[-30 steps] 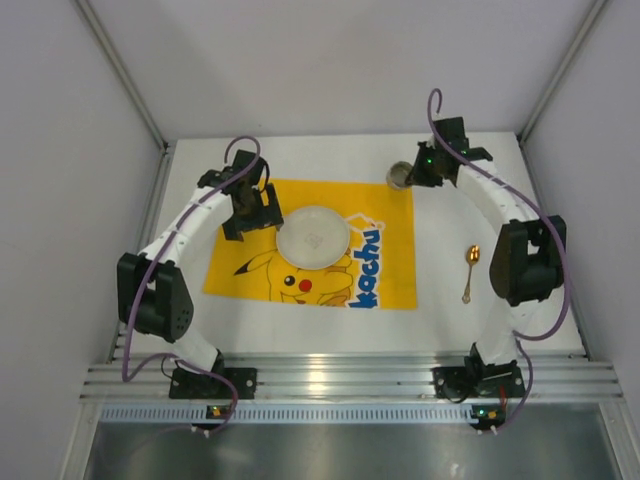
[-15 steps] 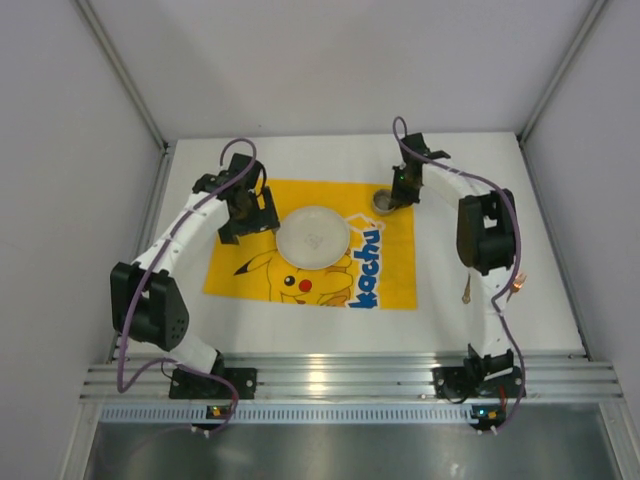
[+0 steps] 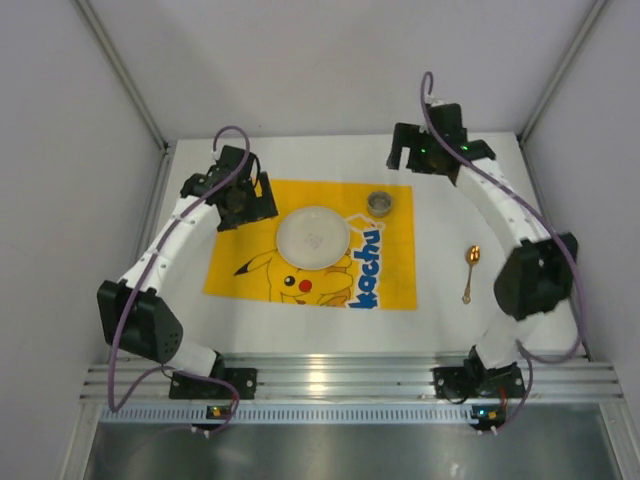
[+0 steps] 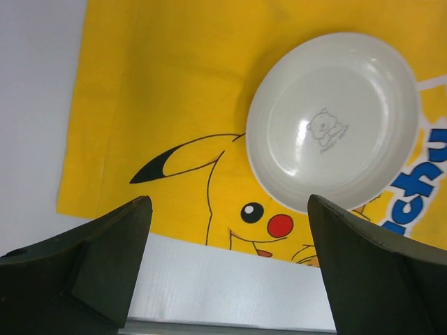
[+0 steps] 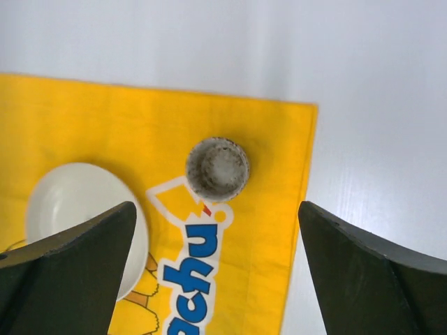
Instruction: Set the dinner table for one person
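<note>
Surface: white matte tabletop (image 3: 300, 335), the biggest thing in view, filling the bay floor. One ribbed aluminium rail (image 3: 350, 380) runs along its near edge, carrying both arm bases. Plain grey panel walls (image 3: 60, 150) stand left, back and right.

Counts, left to right:
- 1 left gripper (image 4: 228, 202): fingers spread wide, empty, over the mat's far-left part, just beside the plate.
- 1 yellow Pikachu mat (image 3: 395, 270), flat, mid-tabletop.
- 1 white plate (image 3: 313, 238) on the mat, near its middle; small bear print inside.
- 1 small grey cup (image 3: 379, 204), upright on the mat's far-right corner, apart from the plate.
- 1 right gripper (image 5: 216, 206): fingers spread wide, holding nothing, above the cup and toward the far edge.
- 1 gold spoon (image 3: 470, 270) on bare tabletop right of the mat, bowl pointing away.
</note>
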